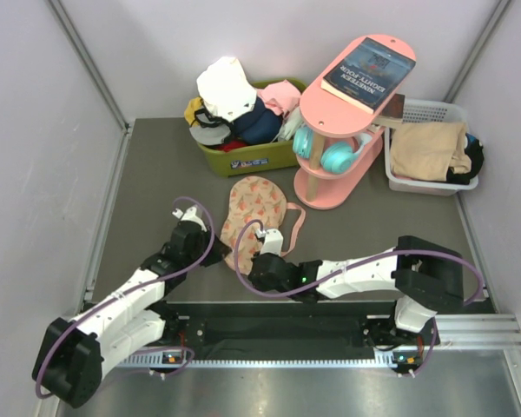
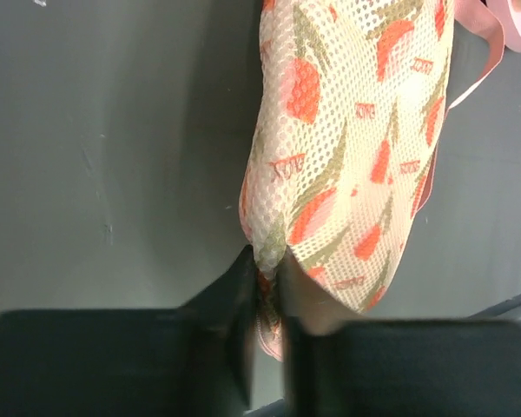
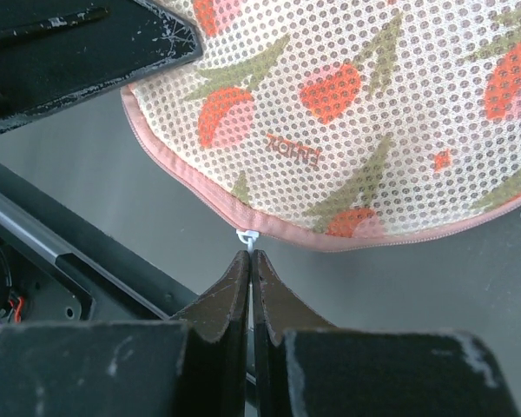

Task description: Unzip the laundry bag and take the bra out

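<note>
Right wrist only: white zip pull [image 3: 246,236] pinched by right gripper [image 3: 249,254]; left gripper [image 2: 267,261] clamping oval peach mesh laundry bag [image 2: 347,148]; lettering [image 3: 293,148] illegible.

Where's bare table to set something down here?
Two bare table patches: left of the bag, in front of the bin; right of the bag, in front of the shelf and basket. Crowded: the back row, and the near middle, where left gripper and right gripper sit at the bag's near edge.
</note>
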### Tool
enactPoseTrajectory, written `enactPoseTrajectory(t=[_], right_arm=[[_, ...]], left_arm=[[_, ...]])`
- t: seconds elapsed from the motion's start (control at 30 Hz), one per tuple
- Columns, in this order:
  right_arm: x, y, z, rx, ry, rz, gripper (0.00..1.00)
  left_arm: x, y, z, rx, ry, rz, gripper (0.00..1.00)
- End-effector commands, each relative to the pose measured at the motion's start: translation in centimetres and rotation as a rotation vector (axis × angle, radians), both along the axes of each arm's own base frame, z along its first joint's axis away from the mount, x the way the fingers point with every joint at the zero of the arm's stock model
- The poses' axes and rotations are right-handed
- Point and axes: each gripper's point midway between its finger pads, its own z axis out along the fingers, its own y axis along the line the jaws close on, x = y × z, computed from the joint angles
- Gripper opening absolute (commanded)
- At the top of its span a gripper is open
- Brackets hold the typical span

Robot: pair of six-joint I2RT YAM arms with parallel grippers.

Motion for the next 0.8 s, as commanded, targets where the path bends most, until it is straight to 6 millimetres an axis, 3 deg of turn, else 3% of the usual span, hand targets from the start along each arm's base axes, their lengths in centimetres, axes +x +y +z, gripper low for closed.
enactPoseTrajectory(t=[0.0, 0.1, 0.2, 0.43, 0.57, 0.63, 0.77], right_arm=[[0.4, 0.2, 1.1, 0.004, -0.026, 0.002, 0.00], [0.4, 1.5, 1.6, 0.018, -0.033, 0.033, 0.00], [0.3, 3.2, 2.1, 0.038, -0.038, 0.075, 0.00], [0.6, 7.1, 3.4, 0.067, -0.072, 0.159, 0.00], [0.8, 8.1, 3.7, 0.070, -0.085, 0.175, 0.00], [0.8, 8.5, 3.8, 0.072, -0.088, 0.181, 0.00], [0.8, 8.5, 3.7, 0.072, -0.085, 0.180, 0.00]], left_arm=[[2.4, 0.2, 2.8, 0.006, -0.102, 0.027, 0.39], [1.3, -0.2, 2.4, -0.014, -0.063, -0.004, 0.72], [0.3, 0.3, 1.6, 0.000, -0.029, 0.001, 0.77], [-1.8, 1.2, 1.1, -0.019, -0.012, 0.018, 0.77], [-2.5, 2.1, 0.6, 0.013, -0.002, 0.035, 0.75], [-2.5, 2.1, 0.6, 0.006, -0.008, 0.037, 0.71], [-2.7, 2.1, 0.1, 0.005, 0.002, 0.038, 0.47]])
